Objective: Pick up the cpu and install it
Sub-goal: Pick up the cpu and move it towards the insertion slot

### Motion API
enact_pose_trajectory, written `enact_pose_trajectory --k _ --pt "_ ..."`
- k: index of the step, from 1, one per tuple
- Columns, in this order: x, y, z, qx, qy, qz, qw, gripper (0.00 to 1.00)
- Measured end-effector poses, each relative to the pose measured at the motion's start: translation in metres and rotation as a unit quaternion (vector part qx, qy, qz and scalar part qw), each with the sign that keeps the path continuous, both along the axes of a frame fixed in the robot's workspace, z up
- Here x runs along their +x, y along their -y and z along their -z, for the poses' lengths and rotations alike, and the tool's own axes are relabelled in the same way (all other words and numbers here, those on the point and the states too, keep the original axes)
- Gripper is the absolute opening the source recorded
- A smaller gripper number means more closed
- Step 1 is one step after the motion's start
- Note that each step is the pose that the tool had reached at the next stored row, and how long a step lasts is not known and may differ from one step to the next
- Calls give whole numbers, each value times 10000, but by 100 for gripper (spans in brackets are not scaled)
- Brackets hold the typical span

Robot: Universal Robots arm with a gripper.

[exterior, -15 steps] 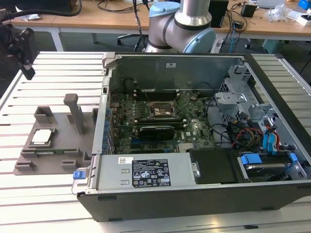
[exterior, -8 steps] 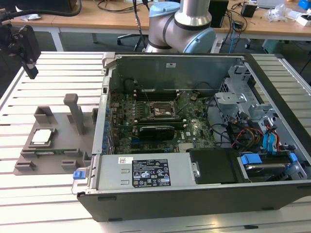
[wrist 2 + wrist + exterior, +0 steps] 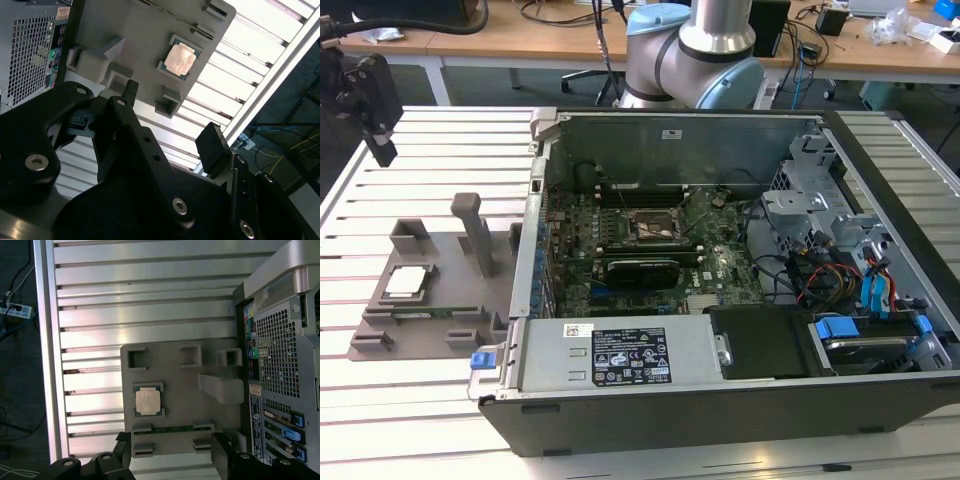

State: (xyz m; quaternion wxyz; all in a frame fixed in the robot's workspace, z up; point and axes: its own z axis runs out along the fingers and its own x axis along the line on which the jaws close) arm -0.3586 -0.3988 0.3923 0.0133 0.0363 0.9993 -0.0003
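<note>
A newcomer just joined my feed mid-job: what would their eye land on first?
The open computer case dominates the exterior view, motherboard exposed, with the socket frame near its middle. To the exterior view's left, the cpu lies flat in a grey holder plate on the slatted table. The gripper hangs open near that plate, holding nothing.

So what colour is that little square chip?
The cpu: silvery-white, darker rim; clearest in first wrist view.
</note>
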Motion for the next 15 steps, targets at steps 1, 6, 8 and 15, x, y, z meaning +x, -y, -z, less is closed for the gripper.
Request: enact_pose_trajectory --k 1,6,8,15 --pt "-6 0 2 0 0 1 10000 74" --pt "-34 1 28 -1 -1 -1 10000 74" --pt "-37 0 36 0 0 0 10000 74" --pt "-38 0 67 0 0 0 10000 74"
